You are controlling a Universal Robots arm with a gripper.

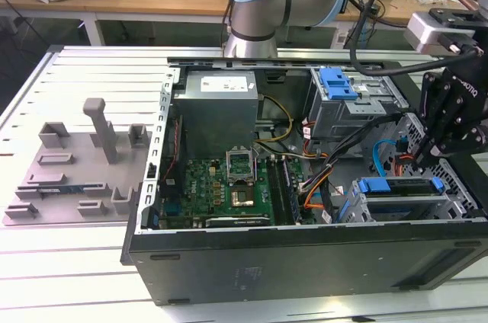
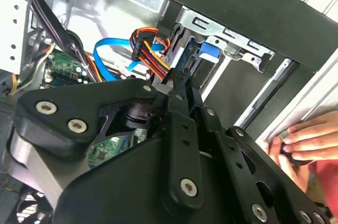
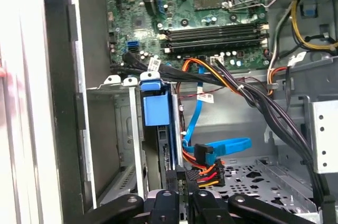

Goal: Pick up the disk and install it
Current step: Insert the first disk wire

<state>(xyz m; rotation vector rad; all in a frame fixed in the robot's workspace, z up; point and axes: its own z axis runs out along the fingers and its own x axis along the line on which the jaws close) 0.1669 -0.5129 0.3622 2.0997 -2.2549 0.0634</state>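
Claw pinched narrow at the disk in its bay.
Nearby cables could snag; a skewed push might jam it.

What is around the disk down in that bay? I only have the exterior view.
Observer: In the first wrist view the disk stands on edge in its drive bay, with its blue carrier end nearest the motherboard.
Operator: Anything crowding it?
Observer: Yes. A black plug with red, orange and yellow wires sits right beside the disk, next to the gripper.
Operator: Is anything else near the case?
Observer: In the second wrist view a person's hand rests just outside the case, on the side by that bay.
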